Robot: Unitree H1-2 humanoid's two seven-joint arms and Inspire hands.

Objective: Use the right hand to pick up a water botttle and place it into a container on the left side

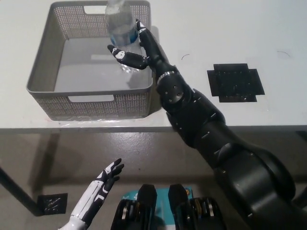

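A clear water bottle [120, 26] with a blue label is still in the air over the grey mesh basket [43, 67], close to its right wall. My black right hand [140, 48] reaches over that wall. Its fingers are spread, one lying across the front of the bottle's lower part and another beside the bottle on the right. The grip looks loosened and the hand is open. My white left hand [104, 182] rests low at the lower left, below the table edge, with its fingers apart and nothing in it.
The basket sits at the left of a white table [249, 28]. A black square patch [235, 82] lies on the table to the right. The table's front edge [96, 128] runs across the middle of the picture, with floor below it.
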